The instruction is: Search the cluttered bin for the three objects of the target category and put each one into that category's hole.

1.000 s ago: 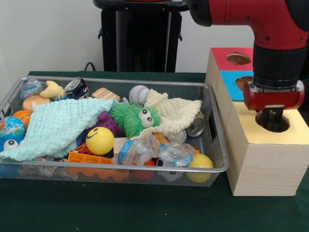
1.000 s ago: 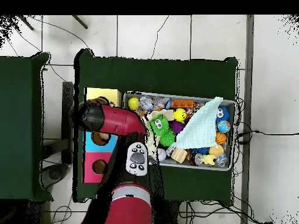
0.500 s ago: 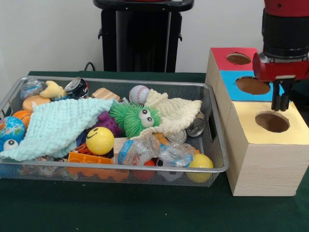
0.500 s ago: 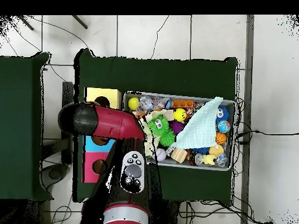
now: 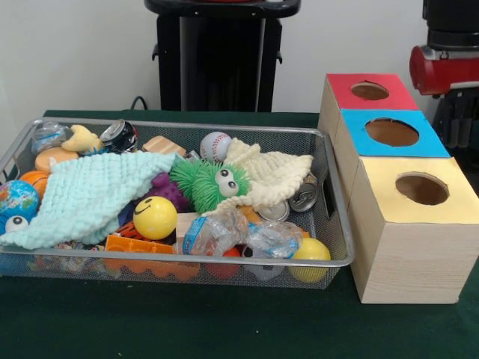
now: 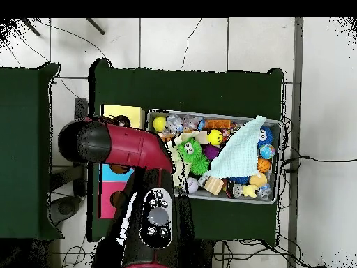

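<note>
The wire mesh bin [image 5: 90, 254] lies on the green table, full of toys, cloths and cans; it also shows in the overhead view [image 6: 277, 125]. To its right stands the largest wood-grain box with a yellow top, and its round hole [image 5: 422, 188] is uncovered and looks dark inside. My gripper [image 5: 458, 120] hangs at the right edge, to the right of the blue-topped box, under its red wrist. It holds nothing that I can see. In the overhead view the red arm [image 6: 104, 143] covers the gripper and part of the boxes.
The bin holds a mint cloth [image 5: 90, 194], a cream cloth [image 5: 269, 172], a green fuzzy toy [image 5: 209, 182], a yellow smiley ball [image 5: 155, 217], a baseball [image 5: 215, 146], a can [image 5: 303, 196] and a crumpled plastic bottle [image 5: 217, 232]. The blue-topped box [image 5: 391, 132] and the red-topped box [image 5: 370, 90] stand behind the yellow one.
The gripper has risen out of the yellow box's hole and drawn back up and to the right; the hole now shows fully. The bin's contents have not moved.
</note>
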Available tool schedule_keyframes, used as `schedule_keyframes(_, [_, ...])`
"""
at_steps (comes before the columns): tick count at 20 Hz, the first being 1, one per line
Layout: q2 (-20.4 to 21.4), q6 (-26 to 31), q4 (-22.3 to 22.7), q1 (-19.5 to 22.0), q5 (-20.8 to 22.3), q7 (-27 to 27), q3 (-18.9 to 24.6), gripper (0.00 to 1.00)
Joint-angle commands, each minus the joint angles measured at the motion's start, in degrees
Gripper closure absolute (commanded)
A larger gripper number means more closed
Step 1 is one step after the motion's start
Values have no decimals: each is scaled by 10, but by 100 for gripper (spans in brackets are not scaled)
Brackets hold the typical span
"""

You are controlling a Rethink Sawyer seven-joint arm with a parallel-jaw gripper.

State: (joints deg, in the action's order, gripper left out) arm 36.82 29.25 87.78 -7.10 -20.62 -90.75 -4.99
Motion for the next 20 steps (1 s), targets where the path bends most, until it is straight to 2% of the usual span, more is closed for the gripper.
schedule_keyframes(1, [25,107,20,35,36,-56,1,100])
schedule_keyframes(7, [31,128,11,68,58,-16,5,100])
schedule_keyframes(16, [36,148,-8,145,117,53,35,100])
schedule_keyframes(20, [41,140,-2,180,147,77,49,100])
